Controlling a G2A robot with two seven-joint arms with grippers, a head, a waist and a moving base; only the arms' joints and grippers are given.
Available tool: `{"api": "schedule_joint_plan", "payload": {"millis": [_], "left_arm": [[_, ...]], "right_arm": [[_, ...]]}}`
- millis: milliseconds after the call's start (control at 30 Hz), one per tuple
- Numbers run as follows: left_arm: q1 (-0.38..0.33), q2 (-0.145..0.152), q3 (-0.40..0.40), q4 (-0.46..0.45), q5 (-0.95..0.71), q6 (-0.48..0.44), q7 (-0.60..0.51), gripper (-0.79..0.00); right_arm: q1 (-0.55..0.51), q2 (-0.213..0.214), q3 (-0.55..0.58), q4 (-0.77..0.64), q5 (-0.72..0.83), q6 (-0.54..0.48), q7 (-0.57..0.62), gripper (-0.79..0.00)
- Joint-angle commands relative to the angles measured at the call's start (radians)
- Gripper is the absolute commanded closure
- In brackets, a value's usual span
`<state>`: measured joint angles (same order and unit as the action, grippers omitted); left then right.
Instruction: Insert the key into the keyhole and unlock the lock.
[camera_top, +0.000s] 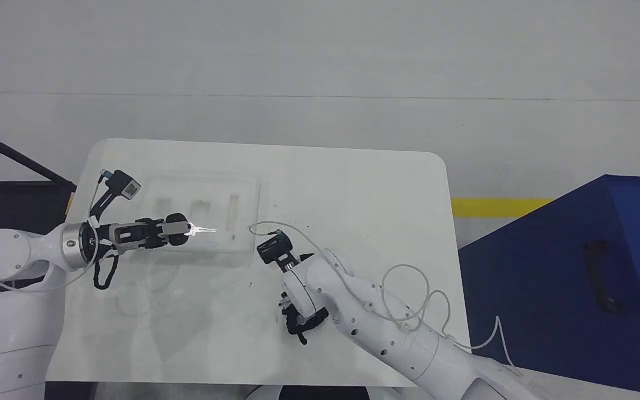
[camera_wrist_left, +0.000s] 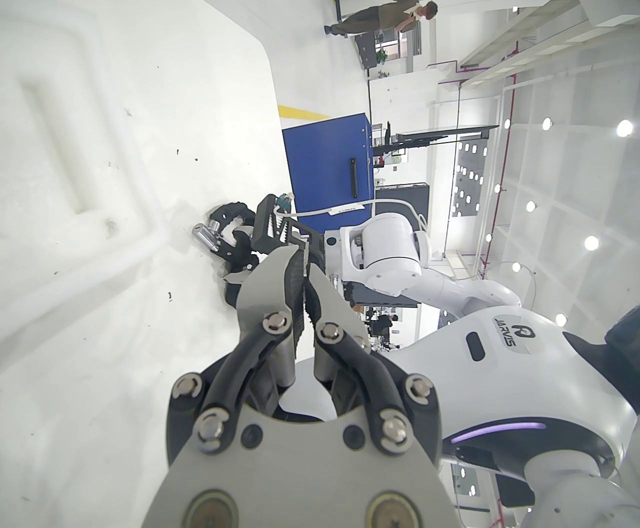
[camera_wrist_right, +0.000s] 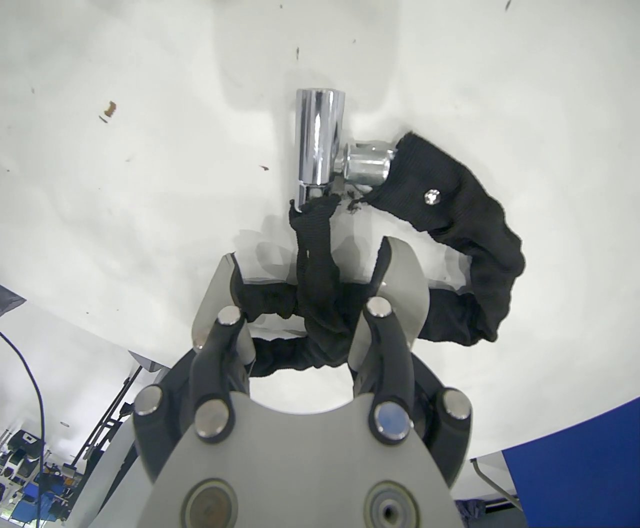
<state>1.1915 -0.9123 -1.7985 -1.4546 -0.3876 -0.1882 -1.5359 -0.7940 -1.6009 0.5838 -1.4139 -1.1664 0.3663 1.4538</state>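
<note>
The lock is a chrome cylinder joined to a chain in a black fabric sleeve; it lies on the white table near the front edge. My right gripper is down over the chain, open, its fingers straddling a strand of it, the cylinder just past the fingertips. My left gripper hovers at the table's left, shut on the silver key, whose blade points right toward the lock. In the left wrist view the cylinder lies beyond the shut left gripper.
A white foam tray with shallow recesses lies under and behind the left gripper. A blue cabinet stands on the floor to the right of the table. The right arm's cable loops over the table's right front.
</note>
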Motion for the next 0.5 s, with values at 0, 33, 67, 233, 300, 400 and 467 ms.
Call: {"api": "schedule_joint_plan", "payload": {"millis": [0,33,67,233,300,400,467], "left_arm": [[0.000,0.000,0.000,0.000,0.000,0.000,0.000,0.000],[0.000,0.000,0.000,0.000,0.000,0.000,0.000,0.000],[0.000,0.000,0.000,0.000,0.000,0.000,0.000,0.000],[0.000,0.000,0.000,0.000,0.000,0.000,0.000,0.000],[0.000,0.000,0.000,0.000,0.000,0.000,0.000,0.000],[0.000,0.000,0.000,0.000,0.000,0.000,0.000,0.000],[0.000,0.000,0.000,0.000,0.000,0.000,0.000,0.000]], "right_arm": [[-0.007,-0.008,0.012,0.012,-0.013,-0.006,0.006,-0.493],[-0.010,-0.013,0.019,0.015,-0.018,-0.009,0.010,-0.511],[-0.013,-0.018,0.025,0.021,-0.026,-0.012,0.012,-0.526],[-0.025,-0.043,0.045,0.037,-0.062,-0.033,0.033,-0.379],[-0.031,-0.053,0.053,0.040,-0.080,-0.038,0.038,-0.388],[-0.037,-0.069,0.066,0.056,-0.127,-0.040,0.040,-0.477],[-0.042,-0.080,0.075,0.061,-0.149,-0.044,0.044,-0.443]]}}
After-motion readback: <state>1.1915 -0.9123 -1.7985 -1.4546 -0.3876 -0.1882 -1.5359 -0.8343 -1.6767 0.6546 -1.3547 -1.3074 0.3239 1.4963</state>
